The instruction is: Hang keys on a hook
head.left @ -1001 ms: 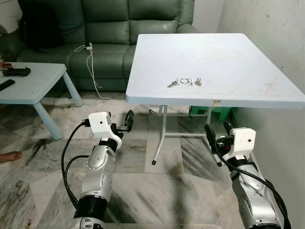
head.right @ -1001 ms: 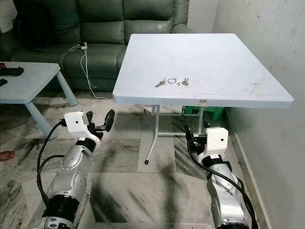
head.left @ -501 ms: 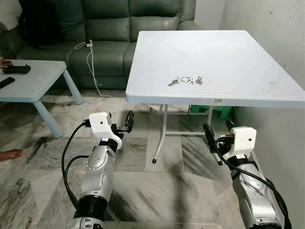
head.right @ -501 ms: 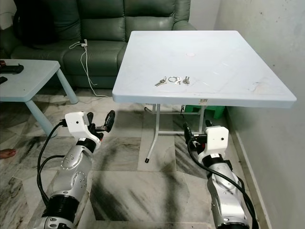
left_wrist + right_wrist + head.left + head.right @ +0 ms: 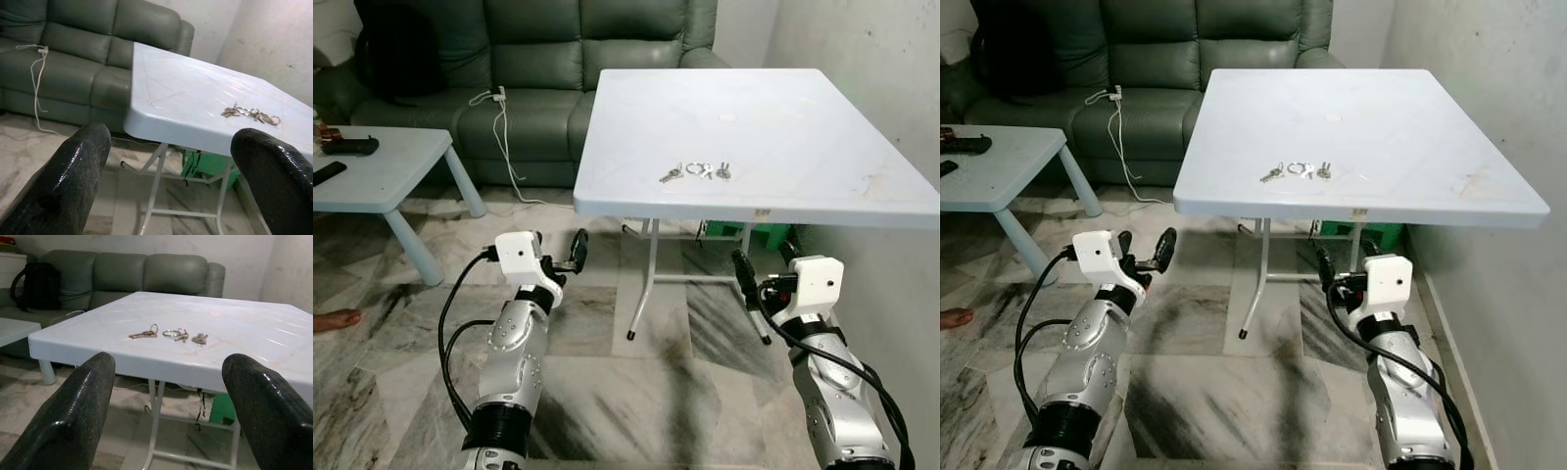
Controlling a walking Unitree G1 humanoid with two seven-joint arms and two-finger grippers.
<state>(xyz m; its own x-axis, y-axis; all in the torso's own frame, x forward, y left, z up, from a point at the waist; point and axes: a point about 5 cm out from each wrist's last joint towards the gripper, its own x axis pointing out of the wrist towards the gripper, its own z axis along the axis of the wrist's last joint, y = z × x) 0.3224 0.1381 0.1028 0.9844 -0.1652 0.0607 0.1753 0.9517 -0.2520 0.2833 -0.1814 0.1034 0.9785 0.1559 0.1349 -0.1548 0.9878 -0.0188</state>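
Three small bunches of keys [image 5: 695, 171] lie in a row on the white folding table [image 5: 803, 117], close to its near edge. Both arms are held low in front of the table, a little above the height of its top. My left gripper [image 5: 560, 253] hovers over the floor, short of the table's left front corner. It is open with nothing between its fingers. My right gripper [image 5: 764, 266] sits short of the front edge to the right of the keys, also open and holding nothing. The keys [image 5: 168, 334] lie straight ahead in the right wrist view, and the keys [image 5: 252, 113] lie off to one side in the left wrist view.
A green sofa [image 5: 538, 59] stands behind the table, with a white cable [image 5: 499, 127] hanging down its front. A low white table [image 5: 382, 181] stands at the left. A person's foot [image 5: 333, 320] rests on the marble floor. A wall [image 5: 881, 59] runs along the right. Something green [image 5: 744, 233] sits under the table.
The whole picture has shifted slightly, so the camera moved. The keys lie as before, and both grippers keep the same open pose.
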